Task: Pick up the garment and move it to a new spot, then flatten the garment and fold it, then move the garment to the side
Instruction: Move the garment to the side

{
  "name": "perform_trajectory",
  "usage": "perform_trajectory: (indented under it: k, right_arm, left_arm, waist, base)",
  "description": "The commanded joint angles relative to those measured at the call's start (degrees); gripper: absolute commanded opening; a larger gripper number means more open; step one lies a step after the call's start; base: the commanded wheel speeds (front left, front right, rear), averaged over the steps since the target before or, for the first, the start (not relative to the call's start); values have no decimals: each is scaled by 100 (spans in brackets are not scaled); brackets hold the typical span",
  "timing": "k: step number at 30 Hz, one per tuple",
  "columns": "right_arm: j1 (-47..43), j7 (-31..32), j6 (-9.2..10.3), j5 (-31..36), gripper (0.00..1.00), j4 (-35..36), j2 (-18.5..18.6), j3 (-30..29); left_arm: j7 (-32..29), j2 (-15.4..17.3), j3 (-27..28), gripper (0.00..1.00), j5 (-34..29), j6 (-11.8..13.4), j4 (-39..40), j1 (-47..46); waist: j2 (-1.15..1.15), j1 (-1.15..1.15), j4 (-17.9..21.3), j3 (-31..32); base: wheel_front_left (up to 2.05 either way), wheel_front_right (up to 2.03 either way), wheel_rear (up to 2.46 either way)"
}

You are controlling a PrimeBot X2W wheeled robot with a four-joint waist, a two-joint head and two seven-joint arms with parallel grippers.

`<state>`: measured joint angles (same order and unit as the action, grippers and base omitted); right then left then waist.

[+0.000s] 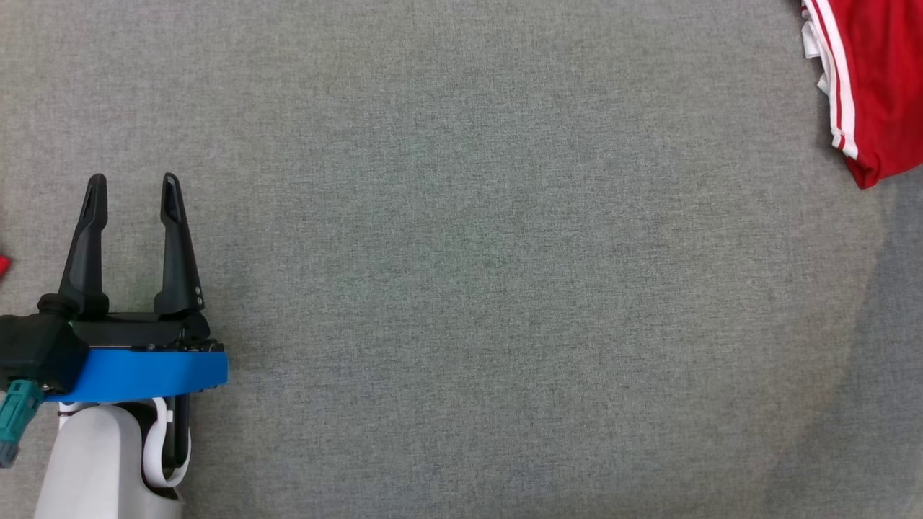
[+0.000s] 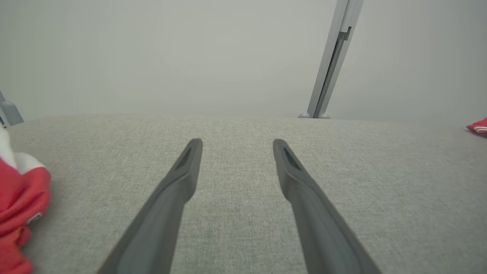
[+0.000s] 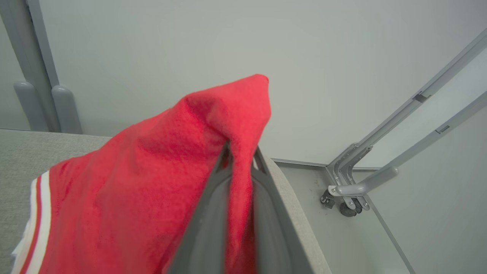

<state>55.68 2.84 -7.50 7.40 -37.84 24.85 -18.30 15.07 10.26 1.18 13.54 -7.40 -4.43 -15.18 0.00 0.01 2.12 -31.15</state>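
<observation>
Your left gripper (image 1: 133,184) is spread wide with nothing between the fingers. It hangs over the bare table cover (image 1: 469,252) at the lower left of the head view.

Your right gripper (image 3: 242,158) is pinched together on a fold of the garment (image 3: 133,182). Cloth runs up between the two fingers and peaks above the tips. The rest drapes down and to the left in the right wrist view.

The head view puts the garment in the top right corner, bunched, well apart from the left gripper. You can't tell how much of it rests on the cover.

Materials:
- Garment: red knit with a slightly fuzzy face and white stripes along one hem.
- Table cover: grey woven fabric, flat, with a rounded corner beside the right gripper.
- Fingers: dark, long and tapered, with a recessed slot near each tip.
- Left arm: blue band (image 1: 144,375) at the wrist above a pale forearm (image 1: 94,461).

A second red cloth (image 2: 19,201) with a white patch lies on the cover at the left edge of the left wrist view, clear of the fingers.

A grey metal post (image 2: 331,64) stands past the far edge. Angled grey struts (image 3: 399,152) and a caster (image 3: 348,209) sit off the corner.
</observation>
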Motion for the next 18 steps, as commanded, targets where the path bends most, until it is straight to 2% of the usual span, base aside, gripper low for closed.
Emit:
perform_trajectory:
  k: [1,5,6,7,8,18]
  right_arm:
    - [54,28,1,67,0,57,-22,-67]
    - [59,102,1,147,0,88,-80,-107]
    - [54,134,1,196,29,99,-76,-106]
    - [62,151,1,218,67,109,-82,-119]
    - [77,153,1,244,100,115,-93,-152]
    - [-114,-191,1,534,100,126,-353,-167]
  left_arm:
    - [12,4,22,100,24,-16,23,-87]
    - [12,6,22,100,29,-16,23,-99]
    - [12,10,16,100,32,-16,17,-110]
    - [12,11,7,100,34,-16,12,-126]
    - [12,12,2,100,35,-16,7,-137]
    - [12,-69,43,100,33,-16,-157,44]
  waist:
    - [0,-1,4,-12]
    - [0,-1,12,-34]
    - [0,-1,13,-41]
    - [0,-1,12,-47]
    - [0,-1,10,-51]
    - [0,-1,-19,340]
  base:
    - [0,0,0]
    - [0,0,0]
    - [0,0,0]
    - [0,0,0]
    - [0,0,0]
    - [0,0,0]
